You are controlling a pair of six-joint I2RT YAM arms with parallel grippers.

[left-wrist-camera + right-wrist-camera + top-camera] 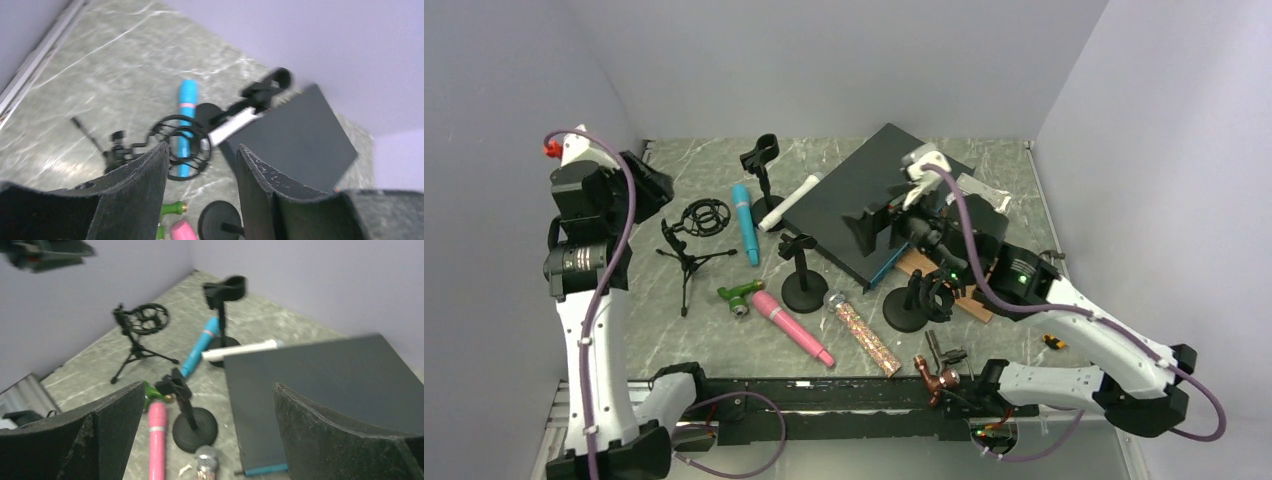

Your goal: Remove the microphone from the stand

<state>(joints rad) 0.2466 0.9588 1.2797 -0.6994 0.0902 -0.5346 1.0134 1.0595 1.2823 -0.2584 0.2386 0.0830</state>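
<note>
Top external view: blue microphone (745, 222) lies flat on the marble table (674, 335), just right of the tripod stand (687, 262) and its shock mount (705, 216). Left gripper (202, 150) is up high, jaws apart, gripping nothing. Right gripper (208, 387) is over the dark board (864, 195), jaws wide, gripping nothing.

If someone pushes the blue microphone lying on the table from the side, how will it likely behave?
The blue microphone looks cylindrical, so it would probably roll. Its smooth body may slip in a grip. It looks rigid.
</note>
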